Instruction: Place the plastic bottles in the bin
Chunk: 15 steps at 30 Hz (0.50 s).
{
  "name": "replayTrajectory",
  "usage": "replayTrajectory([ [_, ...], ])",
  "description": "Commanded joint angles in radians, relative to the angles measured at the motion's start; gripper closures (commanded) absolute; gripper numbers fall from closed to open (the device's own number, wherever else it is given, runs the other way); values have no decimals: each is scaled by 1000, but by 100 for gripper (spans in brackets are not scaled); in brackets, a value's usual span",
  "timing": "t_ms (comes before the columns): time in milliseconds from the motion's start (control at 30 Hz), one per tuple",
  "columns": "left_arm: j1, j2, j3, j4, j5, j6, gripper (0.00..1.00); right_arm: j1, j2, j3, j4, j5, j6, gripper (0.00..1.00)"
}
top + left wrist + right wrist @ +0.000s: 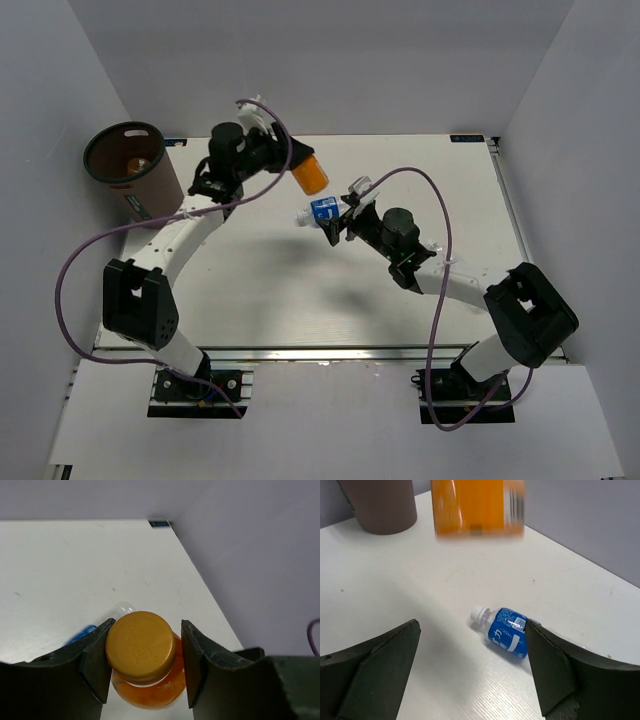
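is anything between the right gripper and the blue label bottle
Nothing visible. The right gripper is open, aimed at the blue-label bottle lying on the table; the orange bottle is farther off, toward the bin.

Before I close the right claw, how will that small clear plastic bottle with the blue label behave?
The blue-labelled clear plastic bottle lies on its side, so it will probably roll if nudged. It seems empty: likely light, easily squashed.
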Motion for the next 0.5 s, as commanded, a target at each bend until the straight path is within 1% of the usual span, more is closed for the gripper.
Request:
replayTrajectory([
  [0, 126, -51, 86, -24, -23, 18, 75, 3, -42, -7, -25, 55, -27, 11],
  [33, 195, -56, 98, -26, -20, 29, 75, 2, -42, -4, -45, 58, -65, 11],
  [67, 229, -68, 115, -36, -40, 52, 75, 3, -43, 19, -82, 58, -84, 11],
  [100, 287, -71, 162, -62, -81, 75, 75, 5, -45, 38, -192, 76, -97, 11],
  [133, 312, -73, 193, -151, -200, 101, 74, 2, -43, 58, -240, 96, -108, 11],
  [167, 338, -73, 225, -188, -262, 159, 74, 2, -40, 88, -278, 137, -113, 11],
  [200, 373, -74, 251, -220, -335, 182, 74, 2, -40, 99, -333, 165, -111, 11],
  [233, 413, -74, 288, -268, -520, 213, 74, -1, -36, 105, -349, 190, -113, 11],
  [267, 430, -76, 300, -283, -597, 226, 74, -3, -37, 107, -358, 228, -119, 11],
  [367, 522, -71, 321, -308, -824, 248, 72, -12, -40, 99, -388, 225, -150, 11],
  [467, 573, -62, 324, -299, -886, 254, 72, -24, -45, 105, -449, 161, -206, 11],
])
